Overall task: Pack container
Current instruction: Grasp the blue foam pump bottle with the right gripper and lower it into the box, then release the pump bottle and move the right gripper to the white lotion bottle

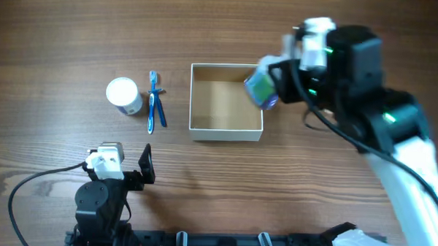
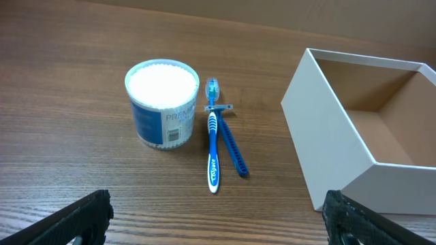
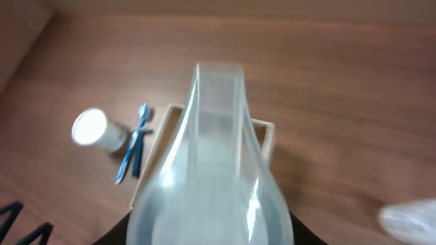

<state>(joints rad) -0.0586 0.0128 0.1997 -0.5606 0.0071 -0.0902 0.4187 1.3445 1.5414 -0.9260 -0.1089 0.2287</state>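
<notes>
The container (image 1: pixel 226 132), a square white-walled box with a tan inside, stands open at the table's middle; it also shows in the left wrist view (image 2: pixel 327 129) and the right wrist view (image 3: pixel 158 139). My right gripper (image 1: pixel 275 81) is shut on a pale translucent bottle (image 1: pixel 262 86) with a blue-green label, held tilted above the container's right edge. The bottle (image 3: pixel 211 184) fills the lower middle of the right wrist view and hides the jaws. My left gripper (image 1: pixel 146 166) is open and empty near the table's front left, its fingers (image 2: pixel 218 221) wide apart.
A round white-lidded jar (image 1: pixel 123 95) (image 2: pixel 162 102) stands left of the container. A blue toothbrush (image 1: pixel 152 102) (image 2: pixel 213 143) and a blue razor (image 1: pixel 161 110) (image 2: pixel 228 139) lie side by side between jar and container.
</notes>
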